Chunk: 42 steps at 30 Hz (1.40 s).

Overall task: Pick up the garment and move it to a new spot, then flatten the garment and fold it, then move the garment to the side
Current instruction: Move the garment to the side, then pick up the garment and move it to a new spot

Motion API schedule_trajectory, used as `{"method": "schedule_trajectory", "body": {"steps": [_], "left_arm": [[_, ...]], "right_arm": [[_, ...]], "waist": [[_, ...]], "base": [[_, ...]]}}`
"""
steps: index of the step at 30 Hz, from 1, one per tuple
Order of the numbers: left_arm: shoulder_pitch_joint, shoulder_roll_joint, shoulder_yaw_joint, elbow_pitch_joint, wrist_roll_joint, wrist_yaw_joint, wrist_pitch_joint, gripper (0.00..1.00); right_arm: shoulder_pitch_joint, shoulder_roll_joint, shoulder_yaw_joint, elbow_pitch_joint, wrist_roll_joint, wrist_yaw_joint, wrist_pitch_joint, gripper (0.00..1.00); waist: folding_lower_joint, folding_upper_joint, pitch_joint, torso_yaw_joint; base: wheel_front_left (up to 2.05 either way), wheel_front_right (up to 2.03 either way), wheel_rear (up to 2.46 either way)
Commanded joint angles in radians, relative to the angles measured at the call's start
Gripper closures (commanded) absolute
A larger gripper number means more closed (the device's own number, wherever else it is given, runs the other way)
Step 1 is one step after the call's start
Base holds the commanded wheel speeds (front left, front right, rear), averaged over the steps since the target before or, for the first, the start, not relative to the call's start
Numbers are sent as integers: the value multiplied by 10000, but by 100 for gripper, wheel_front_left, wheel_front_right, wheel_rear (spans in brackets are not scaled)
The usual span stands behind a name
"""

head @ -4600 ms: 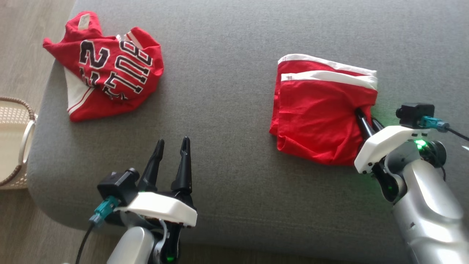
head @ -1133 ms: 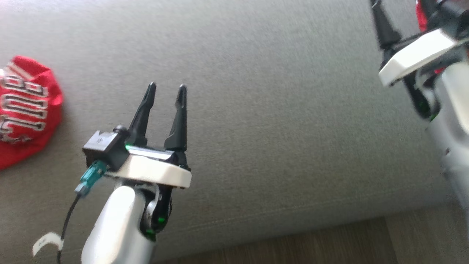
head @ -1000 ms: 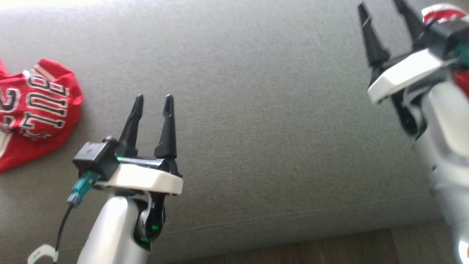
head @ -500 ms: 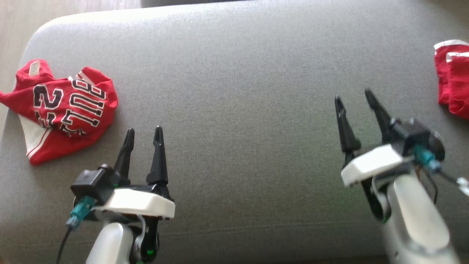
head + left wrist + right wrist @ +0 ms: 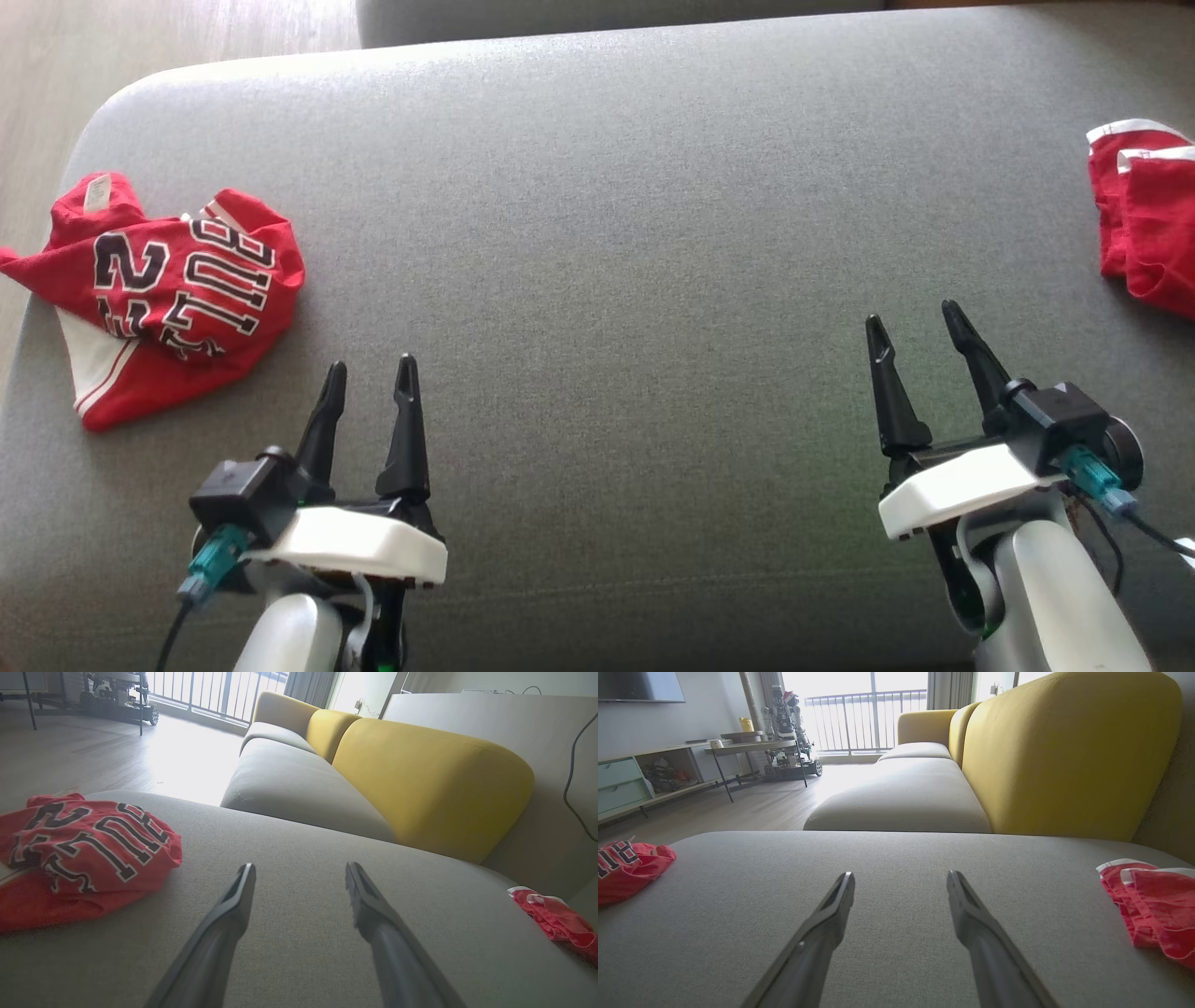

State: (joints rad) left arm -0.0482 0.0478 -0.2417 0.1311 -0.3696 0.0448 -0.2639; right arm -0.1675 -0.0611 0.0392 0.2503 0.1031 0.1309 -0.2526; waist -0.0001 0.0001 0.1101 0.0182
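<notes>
Over the near part of the grey upholstered sofa cushion [image 5: 597, 233], both pale arms reach forward side by side, the left fingers [image 5: 403, 429] and the right fingers [image 5: 892, 401] spread apart and pinching nothing. A crumpled red jersey with black-and-white lettering [image 5: 177, 289] lies far left, and the folded red garment with white trim [image 5: 1144, 224] lies at the far right edge, both well apart from the fingers.

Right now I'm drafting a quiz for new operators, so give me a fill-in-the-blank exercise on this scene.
1. The lettered jersey lies on the robot's ___ side.
2. The white-trimmed red garment lies on its ___ side.
3. The left gripper and the right gripper both stand ___ and empty.
4. The sofa backrest is ___.
Missing words: left, right, open, yellow.
</notes>
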Motion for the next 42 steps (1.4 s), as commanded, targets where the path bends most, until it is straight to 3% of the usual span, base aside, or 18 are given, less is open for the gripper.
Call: {"method": "schedule_trajectory", "body": {"steps": [1, 42], "left_arm": [[-216, 24, 327, -317, 20, 69, 22, 0], [-300, 24, 211, -180, 373, 23, 22, 0]], "right_arm": [[-122, 105, 238, -429, 85, -2, -91, 0], [-53, 108, 106, -579, 529, -2, -91, 0]], "waist": [[1, -1, -11, 1], [1, -1, 46, 45]], "base": [[0, 0, 0], [0, 0, 0]]}}
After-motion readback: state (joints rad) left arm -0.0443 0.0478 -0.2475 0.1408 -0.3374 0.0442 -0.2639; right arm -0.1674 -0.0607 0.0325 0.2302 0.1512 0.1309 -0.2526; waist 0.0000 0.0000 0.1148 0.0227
